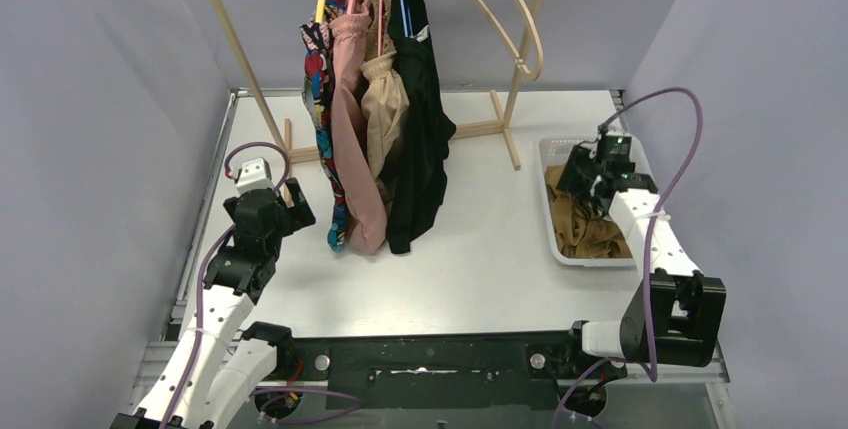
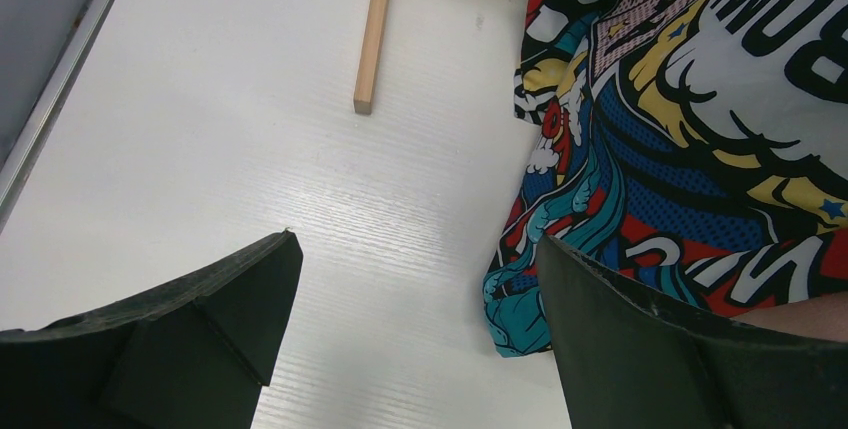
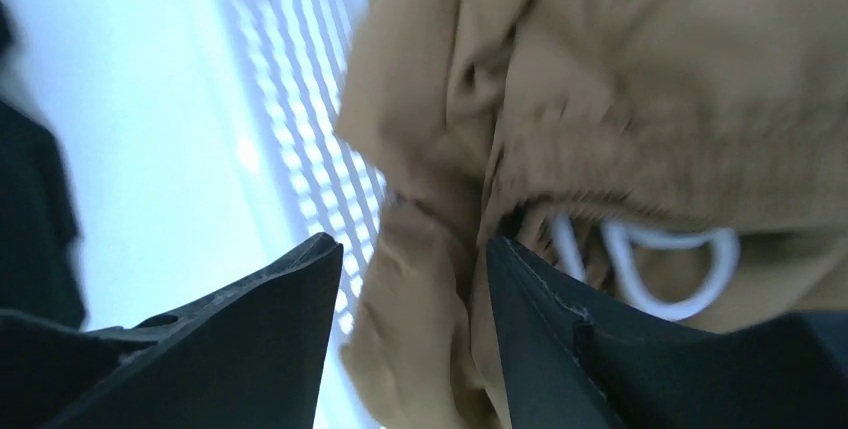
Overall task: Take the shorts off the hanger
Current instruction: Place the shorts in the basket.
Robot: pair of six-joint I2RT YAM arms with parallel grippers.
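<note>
- Four pairs of shorts are hanging bunched together on the wooden rack (image 1: 507,127) at the back of the table (image 2: 250,149). From the left they are the comic print pair (image 1: 322,129), the dusty pink pair (image 1: 350,149), the beige pair (image 1: 385,114) and the black pair (image 1: 420,139).
- The hems of the longer pairs are dangling down to about table level.
- The tan-brown pair (image 1: 585,229) is lying crumpled in the white basket (image 1: 565,141) at the right side of the table, well apart from the hanging pairs.
- The right gripper (image 3: 410,244) is reaching down into the basket, right over the tan-brown pair.
- Its fingers are standing partway apart, with a fold of tan cloth sitting in the gap. The fold is touching one finger, while the basket's lattice is showing between the fold and the other finger, so nothing is being pinched.
- A loop of white drawstring (image 3: 660,249) is peeking out of the gathered waist just beside that finger.
- The left gripper (image 2: 418,244) is hovering above the bare table just to the left of the comic print pair, fingers spread wide and holding nothing.
- One wooden foot of the rack is lying on the table beyond the left gripper.
</note>
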